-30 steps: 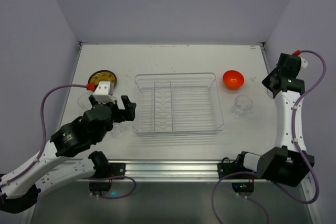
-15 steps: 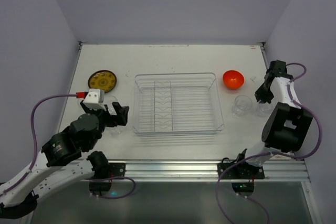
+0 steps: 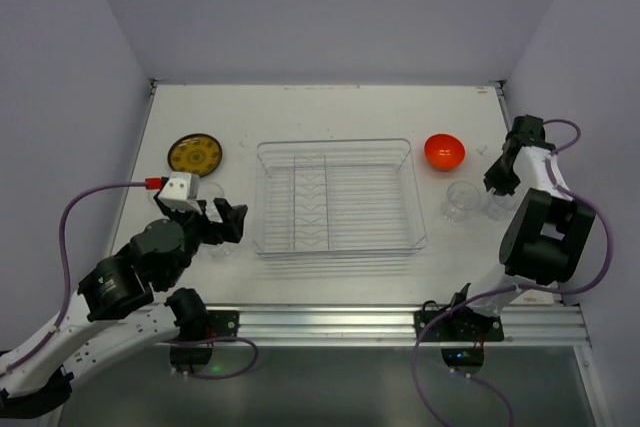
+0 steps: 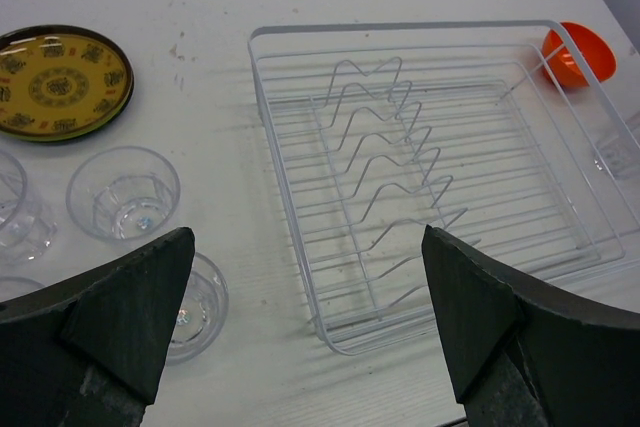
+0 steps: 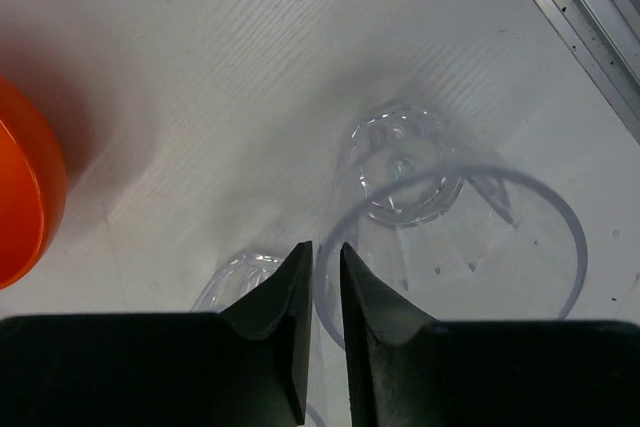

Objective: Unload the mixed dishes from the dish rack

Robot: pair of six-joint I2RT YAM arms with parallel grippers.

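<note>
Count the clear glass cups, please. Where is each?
6. Four cups stand left of the dish rack near the yellow plate, one barely in view. Two more stand right of it, beside the orange bowl. The left arm may hide more.

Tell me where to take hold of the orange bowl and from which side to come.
Pinch the orange bowl by its rim, coming from above: it sits mouth up, and its round glossy wall offers no flat sides. Take the right part of the rim, I think, since the dish rack stands close on its left and glass cups stand just nearer.
</note>
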